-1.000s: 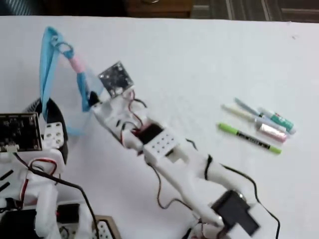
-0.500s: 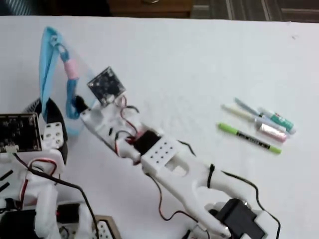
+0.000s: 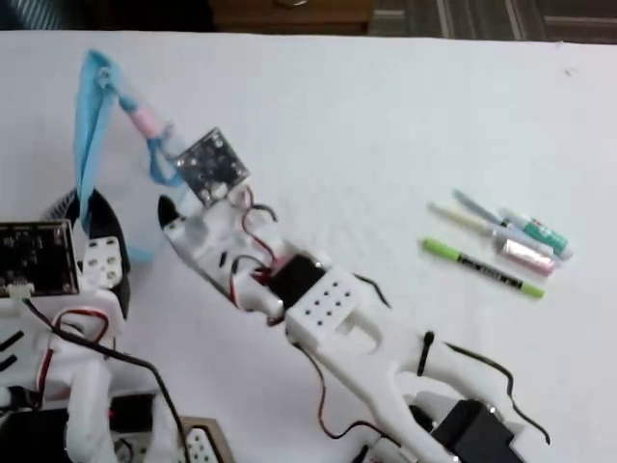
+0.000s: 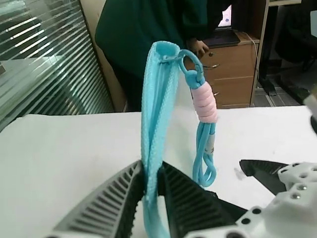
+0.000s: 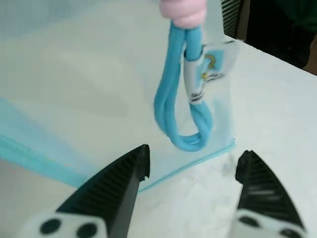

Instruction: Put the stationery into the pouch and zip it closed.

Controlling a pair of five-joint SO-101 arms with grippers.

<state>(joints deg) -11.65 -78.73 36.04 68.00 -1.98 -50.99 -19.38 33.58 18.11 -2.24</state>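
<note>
At the left side of the desk (image 3: 386,116), the left pincer (image 4: 151,198) is clamped on the blue zip edge of the pouch (image 4: 156,99) and holds it upright. The right pincer (image 5: 194,154) is wide open, w/ the pull cord (image 5: 181,109) hanging in front of its gap, not gripped. The stationery (image 3: 496,241) lies on the desk well apart from the pouch, so I judge the step is opening the zip, i.e. near the task's start. Next move needs: close on the cord loop, then pull along the zip line. The pouch is thin clear film w/ a woven tape edge, floppy. The cord is round and doubled, w/ a pink ribbed sleeve (image 4: 204,101). The pens are slim and smooth, prob. roll easily.
</note>
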